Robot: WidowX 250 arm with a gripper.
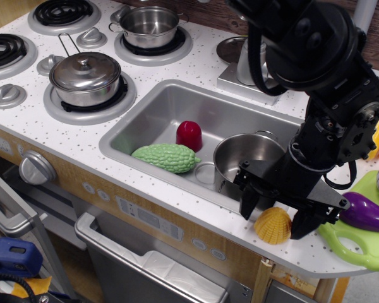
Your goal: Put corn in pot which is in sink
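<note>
The corn (pixel 272 225), a small ribbed yellow dome, sits on the white speckled countertop near its front edge, right of the sink (pixel 151 113). My gripper (pixel 275 218) is open and lowered around the corn, one black finger (pixel 248 201) on its left and one on its right. The fingers are close to the corn; contact is unclear. The lidless steel pot (pixel 243 165) stands in the sink's right end, just behind and left of the gripper. The arm hides part of the pot's right rim.
A green bumpy vegetable (pixel 165 158) and a red pepper (pixel 189 134) lie in the sink. The grey tap (pixel 256 53) stands behind. A lidded pot (pixel 85 77) and a small handled pot (pixel 149 25) sit on burners. A purple eggplant (pixel 366 214) lies on a green board (pixel 357 243) at right.
</note>
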